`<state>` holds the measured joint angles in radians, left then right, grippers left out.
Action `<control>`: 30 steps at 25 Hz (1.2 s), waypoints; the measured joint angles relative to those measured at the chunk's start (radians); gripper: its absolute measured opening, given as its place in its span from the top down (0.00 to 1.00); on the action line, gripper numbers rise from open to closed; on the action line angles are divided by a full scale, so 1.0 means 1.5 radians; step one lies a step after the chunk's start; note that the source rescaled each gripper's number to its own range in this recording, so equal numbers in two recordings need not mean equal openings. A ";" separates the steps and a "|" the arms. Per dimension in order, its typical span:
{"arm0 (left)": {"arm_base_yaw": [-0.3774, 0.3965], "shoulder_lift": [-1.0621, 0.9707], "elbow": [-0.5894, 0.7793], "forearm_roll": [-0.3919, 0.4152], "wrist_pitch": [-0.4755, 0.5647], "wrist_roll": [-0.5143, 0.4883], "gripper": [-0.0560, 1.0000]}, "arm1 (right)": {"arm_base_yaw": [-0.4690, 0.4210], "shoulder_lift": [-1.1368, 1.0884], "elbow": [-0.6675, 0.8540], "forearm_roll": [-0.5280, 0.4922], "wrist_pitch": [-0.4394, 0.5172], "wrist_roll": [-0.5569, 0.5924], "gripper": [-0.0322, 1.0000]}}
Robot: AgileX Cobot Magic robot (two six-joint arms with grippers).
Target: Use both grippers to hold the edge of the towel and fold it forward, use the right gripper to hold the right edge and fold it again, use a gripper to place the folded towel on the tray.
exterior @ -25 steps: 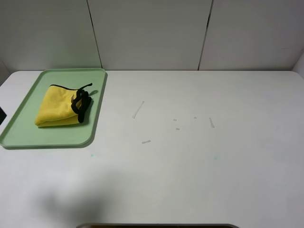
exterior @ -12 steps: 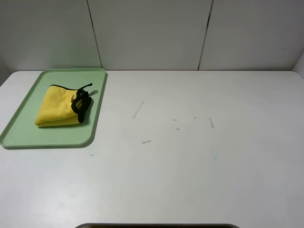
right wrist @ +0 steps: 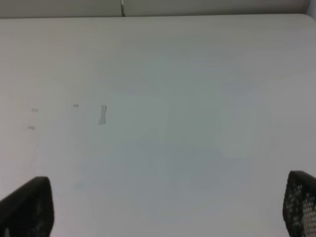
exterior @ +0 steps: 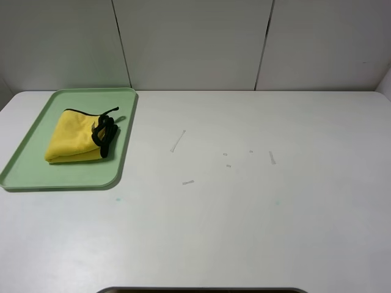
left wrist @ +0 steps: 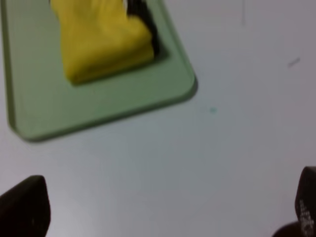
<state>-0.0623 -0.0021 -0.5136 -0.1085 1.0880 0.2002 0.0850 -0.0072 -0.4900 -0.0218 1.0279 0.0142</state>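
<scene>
The square bright-yellow plush towel with black binding (exterior: 76,138) lies folded into a compact bundle on the large pale-green plastic tray with a low rim (exterior: 36,171), at about ten o'clock on the white surface (exterior: 256,207) in the high view. Its black-bound edges and loop are bunched at the bundle's three o'clock side, consistent with a double fold. The placement suggests the task is complete.

The left end effector (left wrist: 163,210) hangs over bare surface, clear of the tray, its fingers spread wide and holding nothing. The right end effector (right wrist: 163,210) is likewise spread and empty, over bare surface well apart from the tray, near small scraps of pale tape (right wrist: 102,115).

Against the earliest frame, a dark object at the view's left edge beside the tray is gone; towel and tray are unmoved.
</scene>
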 joint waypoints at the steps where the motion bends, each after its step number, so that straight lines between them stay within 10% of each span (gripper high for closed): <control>1: 0.000 -0.001 0.006 -0.003 -0.006 0.005 0.00 | 0.000 0.000 0.000 0.000 0.000 0.000 0.00; 30: 0.000 -0.001 0.011 -0.004 -0.017 0.026 0.00 | 0.000 0.000 0.000 0.001 0.000 0.000 0.00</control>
<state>-0.0623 -0.0029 -0.4965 -0.1147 1.0623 0.2387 0.0850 -0.0072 -0.4900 -0.0209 1.0279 0.0142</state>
